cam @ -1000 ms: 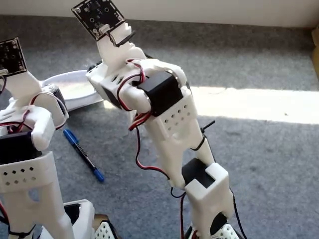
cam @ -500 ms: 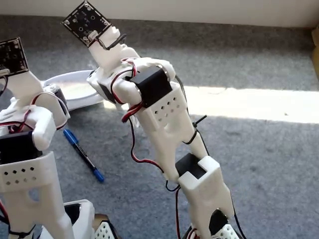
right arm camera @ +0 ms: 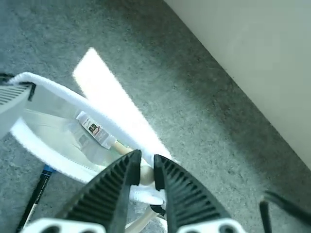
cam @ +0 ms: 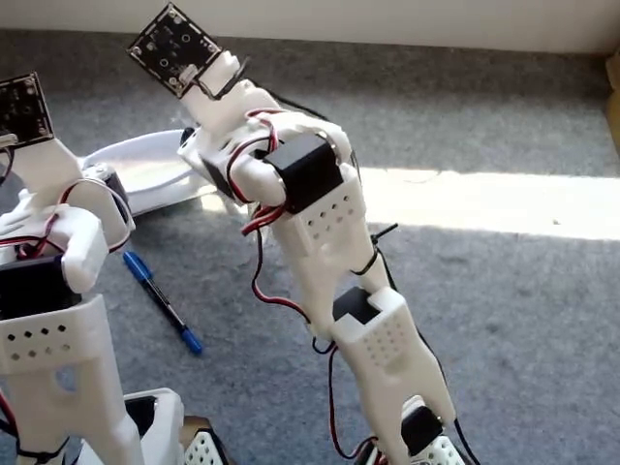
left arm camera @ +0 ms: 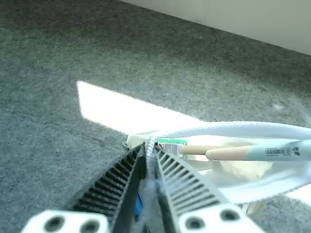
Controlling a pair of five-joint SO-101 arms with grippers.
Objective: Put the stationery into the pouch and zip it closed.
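pouch (cam: 124,155): white with a zip rim, held up off the grey carpet by the left gripper at the far left, its mouth gaping open.
pale-blue writing tool (left arm camera: 265,152): beige at one end, lying inside the open pouch; pen or pencil cannot be told.
blue pen (cam: 162,302): on the carpet outside the pouch, on its near side, lying at a slant between the two arms.
left gripper (left arm camera: 150,147): clenched on one end of the pouch, tips pinched together at the zip rim.
right gripper (right arm camera: 147,160): right over the zip rim, farther along it from the left gripper; whether it grasps anything cannot be told.
carpet (cam: 504,320): grey, with a bright band of sunlight (cam: 484,203) to the right of the pouch.
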